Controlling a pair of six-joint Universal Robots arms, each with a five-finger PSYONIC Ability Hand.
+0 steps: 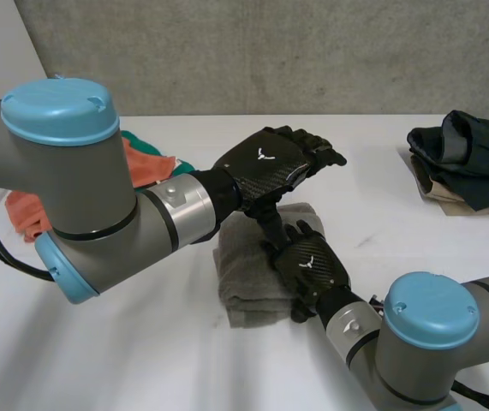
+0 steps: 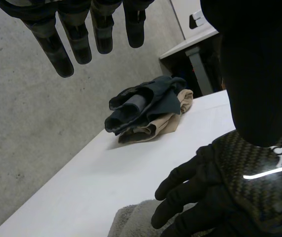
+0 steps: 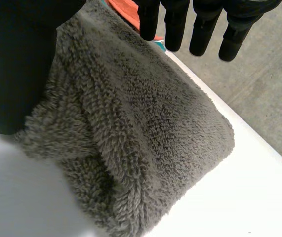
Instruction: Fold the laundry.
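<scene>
A grey folded towel [image 1: 248, 278] lies in the middle of the white table [image 1: 124, 360]. My right hand [image 1: 311, 264] rests flat over the towel's right side, open. In the right wrist view its straight fingers [image 3: 200, 24] reach over the towel [image 3: 141, 133] and its thumb [image 3: 17, 64] stands beside one edge. My left hand [image 1: 278, 158] hovers open above the towel's far end, apart from it. In the left wrist view its fingers [image 2: 76, 37] are straight, and the right hand [image 2: 220, 197] and a bit of the towel [image 2: 131, 222] lie below its palm.
A pile of dark and beige clothes [image 1: 467, 163] sits at the back right of the table, also beyond the left hand's fingertips as the dark pile [image 2: 148, 106]. Orange and teal cloths [image 1: 152, 163] lie at the back left, partly behind my left arm. A concrete wall stands behind the table.
</scene>
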